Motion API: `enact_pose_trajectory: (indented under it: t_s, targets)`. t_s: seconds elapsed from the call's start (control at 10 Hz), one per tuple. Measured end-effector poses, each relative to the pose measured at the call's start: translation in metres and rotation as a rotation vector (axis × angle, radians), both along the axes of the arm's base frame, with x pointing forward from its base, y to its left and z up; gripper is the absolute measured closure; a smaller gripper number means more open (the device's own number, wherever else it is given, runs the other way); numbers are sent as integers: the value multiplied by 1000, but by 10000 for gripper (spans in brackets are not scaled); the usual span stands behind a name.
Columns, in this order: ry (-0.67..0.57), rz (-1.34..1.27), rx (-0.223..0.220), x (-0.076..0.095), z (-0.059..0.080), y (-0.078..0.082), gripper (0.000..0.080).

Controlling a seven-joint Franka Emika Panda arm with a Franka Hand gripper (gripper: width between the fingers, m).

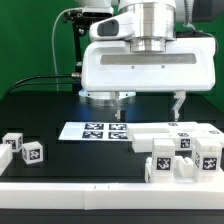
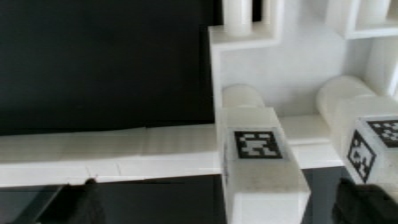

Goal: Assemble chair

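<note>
Toward the lower right of the exterior frame, we saw the chair (image 1: 178, 150) lying just below our gripper (image 1: 150, 104), its long axis running across the frame, while the jaws hung wide and empty.

Smooth white plastic chair pieces (image 1: 185, 150), glossy black table (image 1: 40, 110), matt white marker board (image 1: 95, 131)

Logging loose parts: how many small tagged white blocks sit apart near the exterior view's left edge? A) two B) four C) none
A: one small tagged block and a second small block sit there, apart from the cluster of chair parts at the exterior view's right.
</note>
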State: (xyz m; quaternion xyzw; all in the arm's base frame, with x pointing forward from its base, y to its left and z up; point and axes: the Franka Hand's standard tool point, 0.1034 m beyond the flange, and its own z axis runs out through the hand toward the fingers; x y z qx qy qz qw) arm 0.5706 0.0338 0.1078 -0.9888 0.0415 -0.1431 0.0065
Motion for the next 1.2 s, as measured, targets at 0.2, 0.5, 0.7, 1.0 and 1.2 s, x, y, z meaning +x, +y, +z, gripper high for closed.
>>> enact_pose_trajectory:
  t_s: [0.2, 0.5, 0.7, 1.0, 1.2]
  targets:
    - [5, 2, -8, -4, -10, 3, 151]
    - [-212, -7, -111, 6, -28, -1, 151]
    - [-264, 1, -143, 8, -54, -2, 151]
    - [-226, 8, -122, 18, -85, 9, 151]
    - [-210, 12, -119, 15, -100, 15, 151]
